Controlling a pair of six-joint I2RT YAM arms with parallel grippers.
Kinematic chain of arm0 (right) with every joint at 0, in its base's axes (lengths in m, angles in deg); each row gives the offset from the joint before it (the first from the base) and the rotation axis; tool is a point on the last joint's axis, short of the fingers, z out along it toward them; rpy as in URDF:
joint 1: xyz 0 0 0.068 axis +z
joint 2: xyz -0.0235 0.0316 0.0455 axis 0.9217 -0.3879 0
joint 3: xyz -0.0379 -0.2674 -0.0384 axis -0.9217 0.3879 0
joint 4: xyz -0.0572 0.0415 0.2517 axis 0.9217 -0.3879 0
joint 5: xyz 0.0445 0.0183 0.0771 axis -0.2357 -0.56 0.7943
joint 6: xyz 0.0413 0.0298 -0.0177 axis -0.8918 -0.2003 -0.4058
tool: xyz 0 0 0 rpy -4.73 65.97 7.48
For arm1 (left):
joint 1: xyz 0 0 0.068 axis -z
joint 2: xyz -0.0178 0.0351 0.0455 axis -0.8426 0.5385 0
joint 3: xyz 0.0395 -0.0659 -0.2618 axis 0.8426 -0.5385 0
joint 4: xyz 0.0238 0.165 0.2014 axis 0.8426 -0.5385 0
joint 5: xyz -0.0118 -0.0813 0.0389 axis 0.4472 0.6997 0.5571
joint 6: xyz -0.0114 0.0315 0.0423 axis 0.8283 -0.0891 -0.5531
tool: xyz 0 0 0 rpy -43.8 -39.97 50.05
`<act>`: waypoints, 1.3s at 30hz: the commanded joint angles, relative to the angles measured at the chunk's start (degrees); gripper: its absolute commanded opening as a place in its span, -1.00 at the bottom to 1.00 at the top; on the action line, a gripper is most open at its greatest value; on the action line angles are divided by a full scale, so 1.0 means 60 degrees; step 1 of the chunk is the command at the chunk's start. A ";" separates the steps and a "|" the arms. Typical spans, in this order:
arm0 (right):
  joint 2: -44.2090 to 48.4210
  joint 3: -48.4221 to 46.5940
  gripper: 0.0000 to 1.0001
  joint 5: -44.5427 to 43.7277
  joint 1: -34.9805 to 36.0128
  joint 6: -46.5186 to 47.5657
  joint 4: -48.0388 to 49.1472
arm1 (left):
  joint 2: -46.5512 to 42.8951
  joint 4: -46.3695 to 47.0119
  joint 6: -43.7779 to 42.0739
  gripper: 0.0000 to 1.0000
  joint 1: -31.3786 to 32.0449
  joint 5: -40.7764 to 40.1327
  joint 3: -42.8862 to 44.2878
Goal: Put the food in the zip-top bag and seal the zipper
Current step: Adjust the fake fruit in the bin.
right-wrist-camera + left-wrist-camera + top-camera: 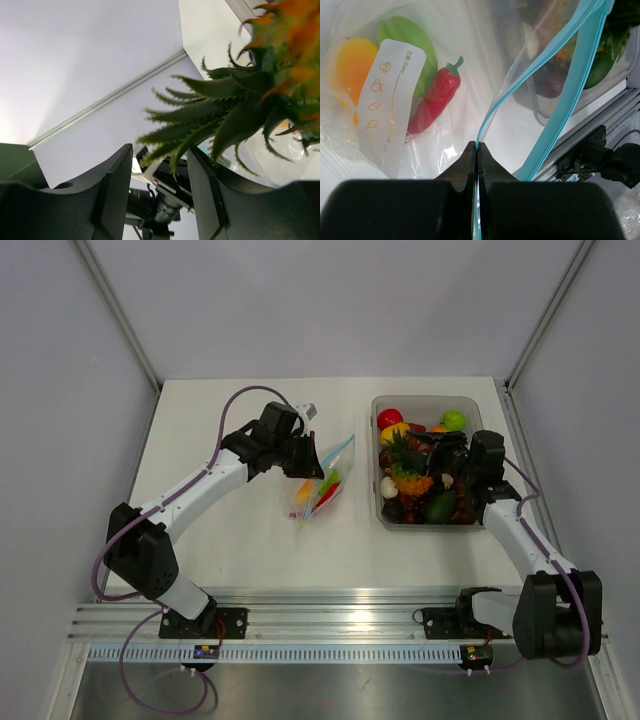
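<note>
Status: partway, by my read. Loading is unfinished and sealing not started.

- White desk [230,540] carries everything.
- Rigid clear rectangular tub [430,398] sits directly under the right claw [440,455]. It is heaped with glossy toy fruit and veg, so most of the food is still to be moved.
- Floppy clear zip-top bag [445,30] lies just ahead of the left claw [476,146], mouth gaping toward the tub.
- Three pieces show inside the bag: orange-yellow fruit [350,65], green pod [412,37] and red chilli [435,100].
- Right claw: jaws apart. The spiky green crown of an orange toy pineapple [280,55] pokes into the gap, and I see no pinch on it.
- Left claw: clamped tight on the thin light-blue zipper [580,65] at one end of the mouth, holding that lip up.

Remaining: bag the rest, then press the zipper closed along its full length.
</note>
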 commanded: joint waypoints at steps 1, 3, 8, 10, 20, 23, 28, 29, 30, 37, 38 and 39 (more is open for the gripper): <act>-0.0869 -0.1070 0.11 0.0065 -0.0360 0.0546 0.0791 | -0.0370 0.0405 0.0005 -1.00 0.0042 -0.0064 -0.0082; -0.1529 -0.1350 0.11 0.0139 -0.0550 0.0854 0.0907 | -0.0385 0.0405 -0.0024 -1.00 0.0042 -0.0064 -0.0111; -0.3035 -0.3384 0.20 -0.0212 -0.0610 0.3254 -0.0731 | -0.0400 0.0478 -0.0024 -1.00 0.0057 -0.0064 -0.0199; -0.3521 -0.4420 0.24 0.0311 -0.0902 0.4393 -0.1329 | -0.0400 0.0478 -0.0039 -1.00 0.0057 -0.0049 -0.0228; -0.5278 -0.9755 0.37 -0.1847 0.0103 1.2861 -0.7920 | -0.0370 0.0463 -0.0156 -1.00 0.0042 -0.0137 -0.0214; -0.5588 -1.0491 0.39 -0.3709 0.1129 1.4578 -0.9008 | -0.0312 0.0507 -0.0097 -1.00 0.0057 -0.0137 -0.0155; -0.5253 -0.9499 0.49 -0.5026 0.2699 1.6027 -0.8586 | -0.0282 0.0245 0.0049 -1.00 0.0042 -0.0166 0.0108; -0.5107 -0.9322 0.58 -0.5278 0.2817 1.6220 -0.8556 | -0.0283 0.0099 0.0064 -1.00 0.0028 -0.0166 0.0210; -0.5047 -0.9189 0.62 -0.5440 0.2977 1.6425 -0.8584 | -0.0297 -0.0033 0.0078 -1.00 0.0028 -0.0195 0.0472; -0.5119 -0.8734 0.83 -0.7257 0.3418 1.7407 -0.8951 | -0.0458 -0.1132 0.0195 -1.00 0.0028 -0.0576 0.1528; -0.5192 -0.8734 0.83 -0.7258 0.3433 1.7408 -0.8936 | -0.0487 -0.1162 0.0196 -1.00 0.0042 -0.0606 0.1617; -0.5251 -0.8748 0.84 -0.7040 0.3448 1.7437 -0.8922 | -0.0473 -0.1206 0.0210 -1.00 0.0028 -0.0620 0.1690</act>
